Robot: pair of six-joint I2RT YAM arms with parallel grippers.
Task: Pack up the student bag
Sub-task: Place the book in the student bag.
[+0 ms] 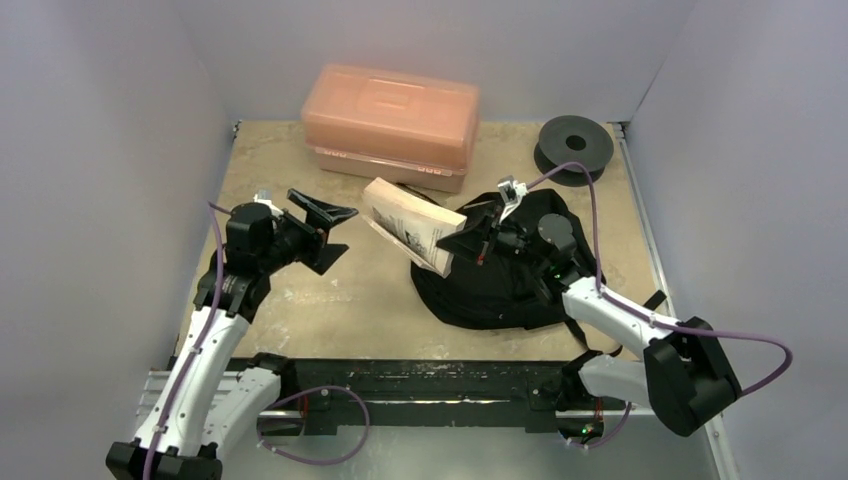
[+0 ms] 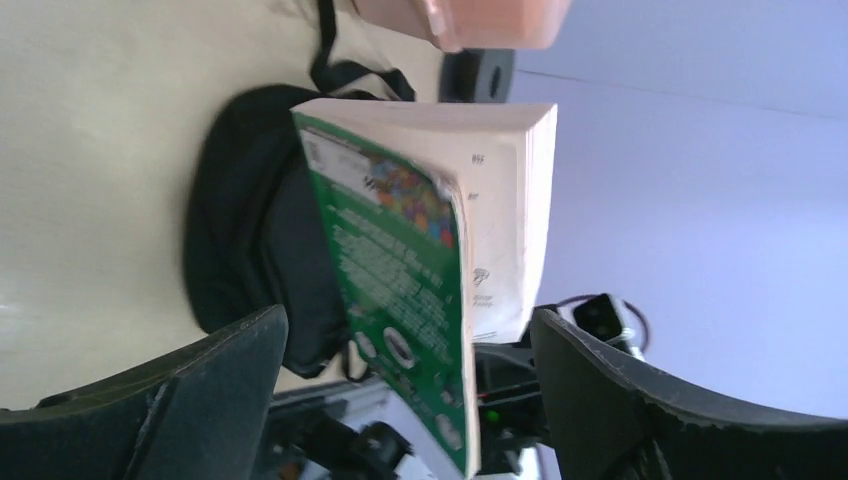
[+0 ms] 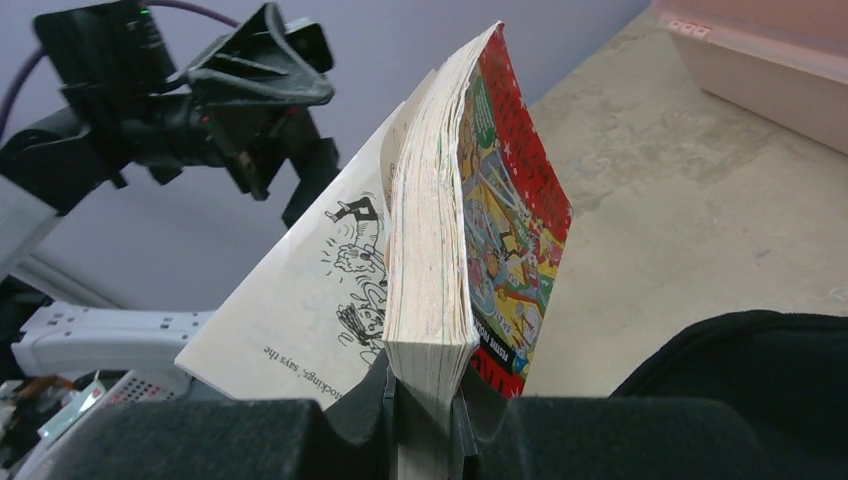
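The bag [image 1: 500,290] lies flat on the desk [image 1: 330,310] right of centre in the top view, a soft black heap with straps trailing toward the lower right. The right arm reaches across it.

The right tool [image 1: 462,240] is clamped on a thick paperback book [image 1: 415,228], holding it tilted just above the bag's upper left edge. In the right wrist view the tool [image 3: 428,420] pinches the book [image 3: 440,250] by one end of its page block, at the bottom centre of the frame. The book rises from there with its red cover facing right. A loose white leaf with a cartoon drawing splays off to the left. The bag [image 3: 750,370] fills the lower right corner of that view.

The left tool [image 1: 348,232] hangs left of centre, spread wide and holding nothing, pointing toward the book and just short of it. From its own camera, the two dark fingers [image 2: 200,400] frame the bottom corners. Between them show the book's green back cover [image 2: 400,270] and pale page edges, with the bag [image 2: 250,250] behind on the left.

An orange-pink box [image 1: 390,125] stands at the top centre of the desk, near the book's upper end. A black spool [image 1: 573,145] sits at the upper right, apart from the bag.
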